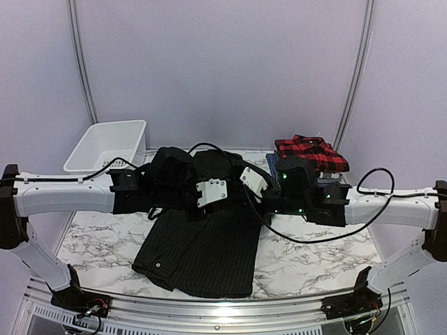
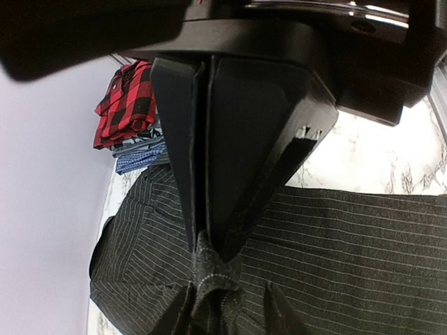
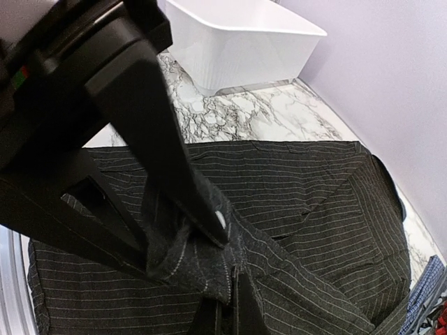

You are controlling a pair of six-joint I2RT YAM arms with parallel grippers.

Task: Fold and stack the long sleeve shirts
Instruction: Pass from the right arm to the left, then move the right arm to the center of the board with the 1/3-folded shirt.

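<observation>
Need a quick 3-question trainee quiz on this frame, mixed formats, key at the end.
1. True or false: the left gripper and right gripper both pinch the pinstriped shirt.
2. Which shirt tops the stack at far right? A plain white, B red plaid, C pinstriped.
3. Name the container at the table's far-left corner.
Key: 1 false; 2 B; 3 white bin.

Black pinstriped shirt (image 1: 202, 255): woven cloth, matt, thin white stripes, soft creases; red-and-black plaid shirt (image 1: 311, 152) at the table's far right corner: matt cloth as well. Table (image 1: 307, 264): marble-patterned top, smooth, slight sheen; metal rail (image 1: 209, 307) along its near edge, brushed. White bin (image 1: 105, 146): smooth plastic, semi-gloss.
</observation>
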